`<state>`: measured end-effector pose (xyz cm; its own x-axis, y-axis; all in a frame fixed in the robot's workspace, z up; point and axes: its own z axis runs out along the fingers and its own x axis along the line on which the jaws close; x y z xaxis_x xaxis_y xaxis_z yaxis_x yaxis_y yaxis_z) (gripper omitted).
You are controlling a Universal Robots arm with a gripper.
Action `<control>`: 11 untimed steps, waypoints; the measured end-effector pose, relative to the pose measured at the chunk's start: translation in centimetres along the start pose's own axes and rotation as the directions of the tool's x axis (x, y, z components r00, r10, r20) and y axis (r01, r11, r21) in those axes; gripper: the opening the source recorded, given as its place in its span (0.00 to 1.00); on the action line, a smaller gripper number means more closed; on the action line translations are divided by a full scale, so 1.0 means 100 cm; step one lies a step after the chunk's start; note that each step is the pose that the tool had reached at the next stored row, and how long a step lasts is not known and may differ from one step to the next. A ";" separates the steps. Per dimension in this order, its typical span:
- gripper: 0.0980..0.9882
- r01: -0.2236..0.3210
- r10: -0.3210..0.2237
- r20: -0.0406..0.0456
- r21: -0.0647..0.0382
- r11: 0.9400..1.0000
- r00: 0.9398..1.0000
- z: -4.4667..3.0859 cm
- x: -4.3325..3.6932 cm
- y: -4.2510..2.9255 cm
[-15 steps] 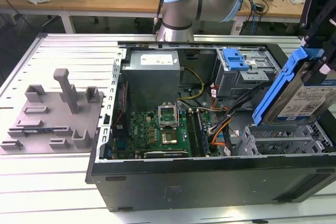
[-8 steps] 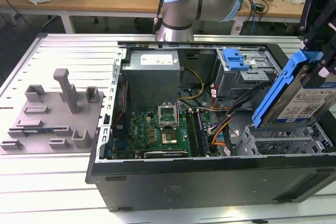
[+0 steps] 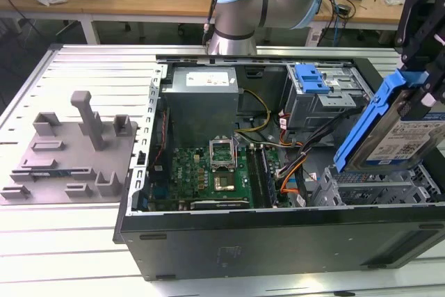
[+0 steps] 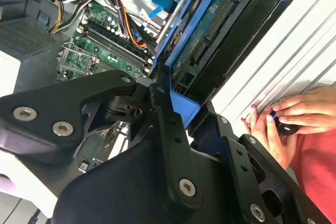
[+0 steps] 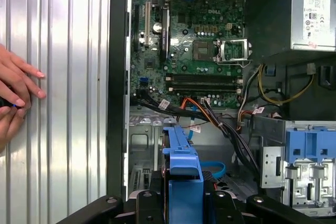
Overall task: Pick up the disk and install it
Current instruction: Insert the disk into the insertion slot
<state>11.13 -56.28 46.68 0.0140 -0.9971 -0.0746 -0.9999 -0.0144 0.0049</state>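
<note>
Silver with a blue rail, the disk (image 3: 398, 149) hangs tilted, clamped in the gripper (image 3: 422, 95), above the drive cage (image 3: 375, 186) of the open case (image 3: 278, 241) at the exterior view's right. Inside lie a motherboard (image 3: 215, 172) and power supply (image 3: 201, 102). The case sits on a ribbed metal table (image 3: 69, 241) beside a grey fixture (image 3: 69, 151). The disk's white-and-blue label (image 3: 425, 135) is too small to read.

In the second wrist view, black fingers (image 4: 168, 124) pinch the disk's blue frame, and a person's hands (image 4: 286, 121) rest on the table.

In the first wrist view a hand (image 5: 16, 93) lies on the table near the case.
</note>
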 end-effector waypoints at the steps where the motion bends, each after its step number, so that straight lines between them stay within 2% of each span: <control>1: 0.30 0.000 0.000 0.000 0.000 1.000 1.000 0.0004 0.0003 0.0000; 11: 0.30 0.000 0.000 0.000 0.000 1.000 1.000 0.0042 0.0013 -0.0008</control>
<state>11.21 -56.37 46.25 0.0144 -0.9971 -0.0746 -0.9999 -0.0148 0.0049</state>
